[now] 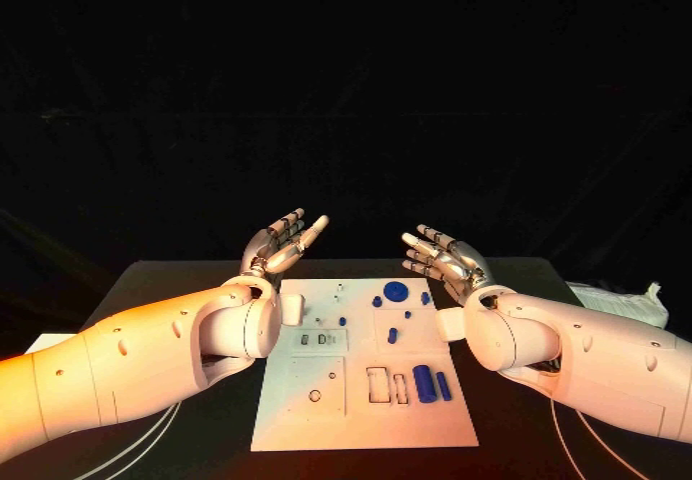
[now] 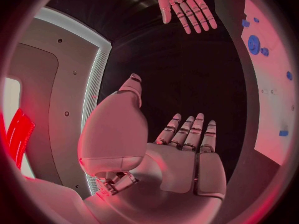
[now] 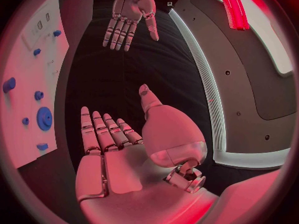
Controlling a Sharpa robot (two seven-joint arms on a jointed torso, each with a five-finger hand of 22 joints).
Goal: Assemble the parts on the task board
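The white task board (image 1: 310, 415) lies in the middle of the black table. On it are blue parts: a round gear (image 1: 395, 291) near the far edge, small pieces (image 1: 392, 335) around it, and a long bar (image 1: 424, 380) near the right side. My left hand (image 1: 281, 242) is raised beyond the board's far left corner, fingers spread, holding nothing. My right hand (image 1: 441, 259) is raised beyond the far right corner, also spread and empty. The left wrist view shows my left hand (image 2: 187, 144), the right hand (image 2: 184, 2) and the board (image 2: 274, 109). The right wrist view shows my right hand (image 3: 112, 139), the left hand (image 3: 131, 15) and the gear (image 3: 44, 118).
A crumpled white sheet (image 1: 623, 300) lies at the table's right edge. Thin white cables (image 1: 144, 445) run along the front left of the table. Bare black table (image 1: 188, 275) surrounds the board.
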